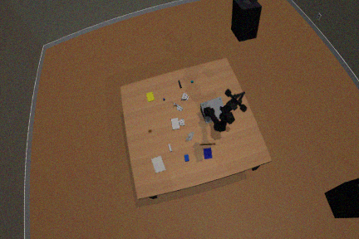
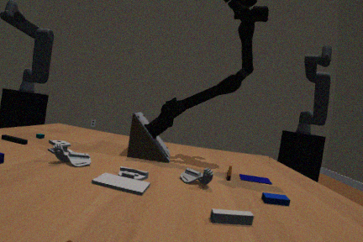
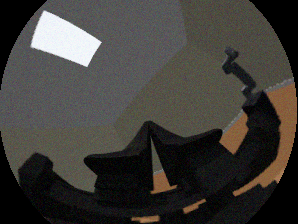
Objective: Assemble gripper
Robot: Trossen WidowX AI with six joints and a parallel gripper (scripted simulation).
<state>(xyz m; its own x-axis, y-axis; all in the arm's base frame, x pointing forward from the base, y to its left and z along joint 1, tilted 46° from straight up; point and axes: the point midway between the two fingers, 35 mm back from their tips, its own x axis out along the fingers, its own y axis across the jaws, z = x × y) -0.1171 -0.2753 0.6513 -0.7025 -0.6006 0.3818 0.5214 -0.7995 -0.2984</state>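
Observation:
My gripper [image 1: 243, 93] [image 3: 148, 124] is shut and empty, raised high above the table and away from the parts. One grey jaw [image 1: 178, 107] [image 2: 76, 158] lies loose at the upper middle of the overhead view. The other grey jaw [image 1: 189, 136] [image 2: 192, 176] lies loose near the table's middle. A light grey part with openings [image 1: 182, 123] [image 2: 134, 174] lies beside a flat white plate [image 1: 174, 124] [image 2: 119, 183]. Another light part [image 1: 184, 96] [image 2: 60, 142] lies behind the first jaw. I cannot tell which is gripper base and which housing plate; pins are too small to see.
A white bar [image 1: 169, 148] [image 2: 232, 217], a blue block [image 1: 186, 158] [image 2: 276, 199], a dark blue plate [image 1: 208, 153] [image 2: 255, 179], a white sheet [image 1: 158, 164], a yellow plate [image 1: 149, 96] and a black bar [image 1: 179, 84] [image 2: 14, 139] lie around. My arm's sloped mount [image 2: 143, 146] stands behind the parts.

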